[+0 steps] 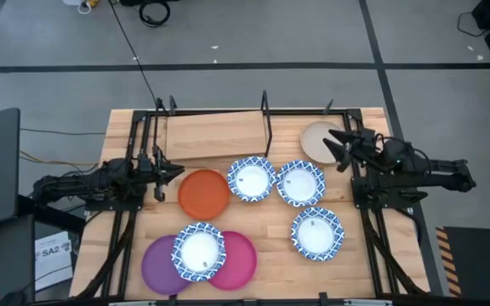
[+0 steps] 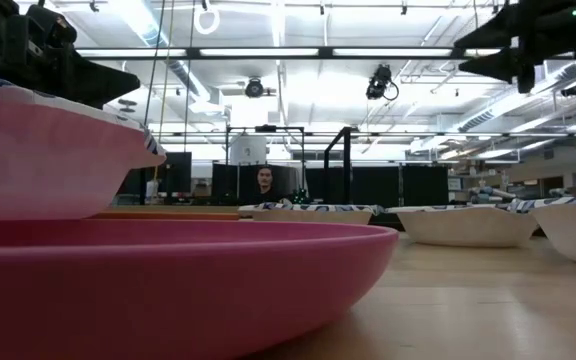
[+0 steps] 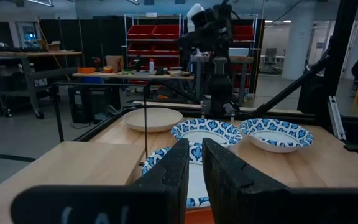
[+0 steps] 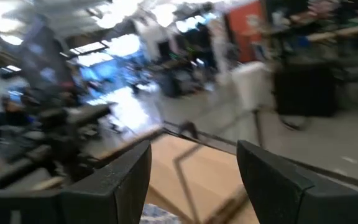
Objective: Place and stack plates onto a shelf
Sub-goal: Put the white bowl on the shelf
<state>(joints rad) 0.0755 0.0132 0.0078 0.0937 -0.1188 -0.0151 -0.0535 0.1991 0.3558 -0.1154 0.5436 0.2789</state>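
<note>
The shelf [image 1: 215,136], a light board in a black frame, stands at the table's far edge. A beige plate [image 1: 317,138] lies by the board's right end. An orange plate [image 1: 203,194] and three blue-and-white plates [image 1: 251,179] [image 1: 300,183] [image 1: 317,233] lie on the table. One more blue-and-white plate [image 1: 199,251] rests on a purple plate [image 1: 156,268] and a pink plate [image 1: 238,262]. My right gripper [image 1: 337,149] hangs open above the beige plate's near right rim, empty. My left gripper [image 1: 173,172] waits shut left of the orange plate.
The shelf's black upright posts [image 1: 266,119] rise at its right end. Both arms' frames run along the table's left and right sides. A person [image 2: 265,180] shows far behind the table in the low view. Bare wood lies between the plates near the front right [image 1: 270,272].
</note>
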